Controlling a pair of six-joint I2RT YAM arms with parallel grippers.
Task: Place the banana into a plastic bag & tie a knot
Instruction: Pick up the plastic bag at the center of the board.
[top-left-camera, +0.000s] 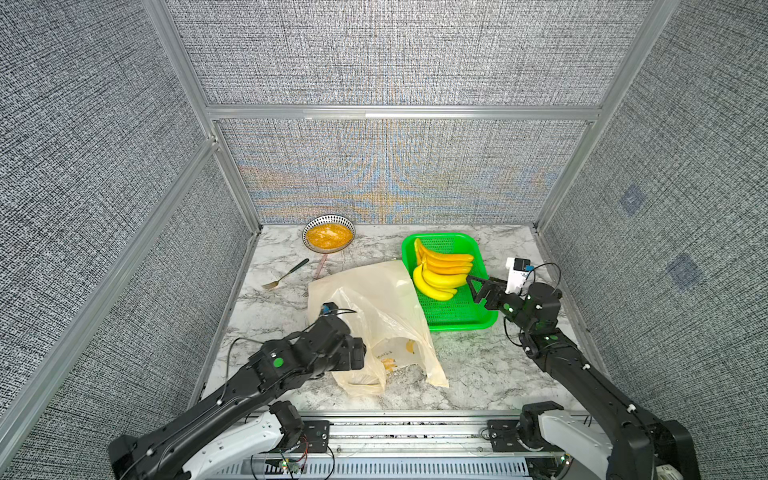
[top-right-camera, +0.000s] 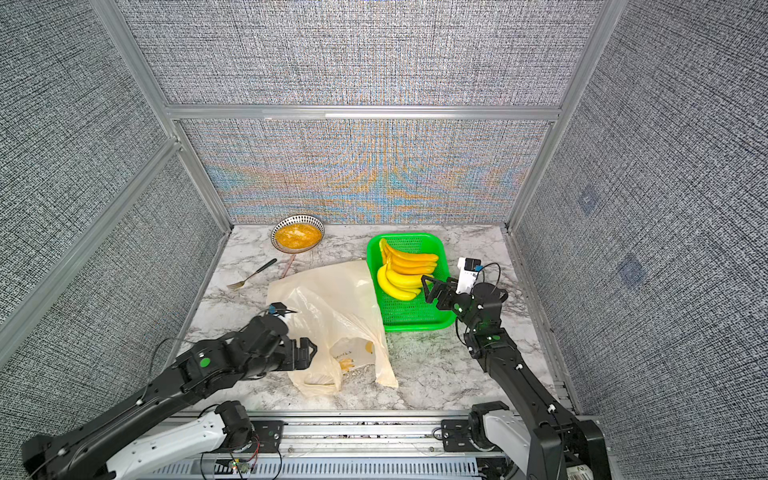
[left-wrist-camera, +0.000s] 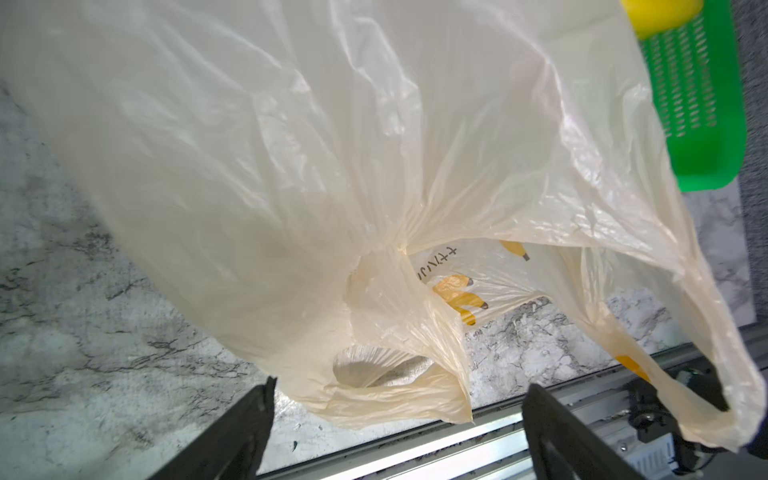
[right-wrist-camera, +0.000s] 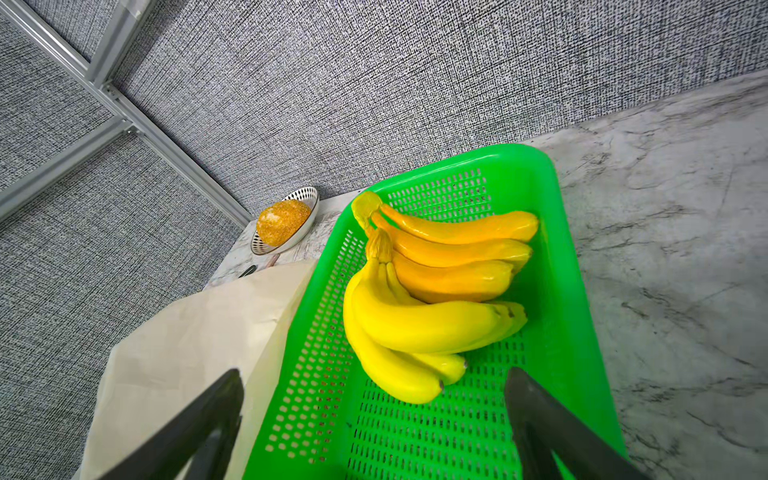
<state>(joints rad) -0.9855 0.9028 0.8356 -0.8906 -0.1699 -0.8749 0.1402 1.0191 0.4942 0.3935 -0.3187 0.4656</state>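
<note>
Left gripper hangs with jaws spread wide, gripping nothing, at 8 o'clock of the plastic bag, which slumps mid-table, mouth gaping toward 6 o'clock, its 2 o'clock edge lapping the green tray. Right gripper, equally wide, pinches nothing just beside the bananas in that tray. Bare marble table lies open at 5 o'clock. The left arm covers the bag's 8 o'clock flank.

Everything is lit brightly, with shadows soft. Moiré is seen on the back wall; the plastic bag is blurred ahead of the left gripper.
</note>
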